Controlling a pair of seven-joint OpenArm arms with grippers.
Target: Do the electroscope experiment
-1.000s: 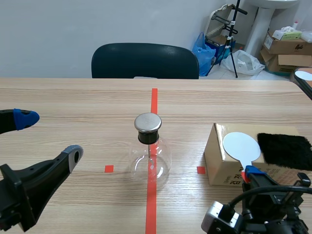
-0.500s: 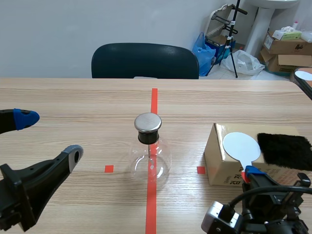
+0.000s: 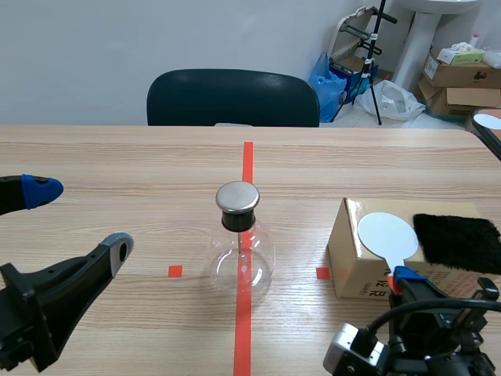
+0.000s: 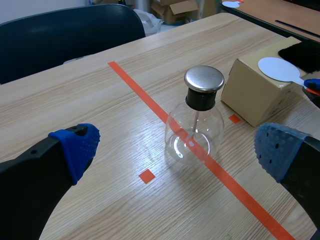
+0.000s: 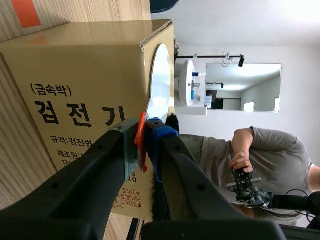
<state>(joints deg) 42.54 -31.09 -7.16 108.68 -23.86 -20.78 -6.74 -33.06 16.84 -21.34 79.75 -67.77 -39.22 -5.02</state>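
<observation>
**While the flask waits on the line, the right gripper pinches the paddle**

Where the red tape line point(image 3: 247, 160) runs down the middle of the table point(image 3: 117, 157), a round glass flask point(image 3: 241, 252) stands upright on it, closed by a black neck and a flat metal cap point(image 3: 237, 197). A thin rod shows inside the glass. The left gripper point(image 3: 78, 218) is high at the flask's left, well apart from it, fingers spread wide and gripping nothing. In its own wrist view the flask sits ahead of it, between the two blue pads point(image 4: 76, 146), touching neither.

To the flask's right stands a cardboard box point(image 3: 351, 252) with printed lettering on its near side. A paddle point(image 3: 387, 233) lies on its top, its white disc flat on the cardboard and its handle reaching past the near edge. The right gripper point(image 5: 142, 136) is clenched on that handle: the wrist view shows the orange-red strip squeezed between the two pads. A black furry cloth point(image 3: 456, 241) lies on the box top just beside the disc, on the side away from the flask.

Across the table stands a dark chair point(image 3: 232, 97), and the right wrist view catches a person point(image 5: 270, 150) in a grey shirt beyond the box.
</observation>
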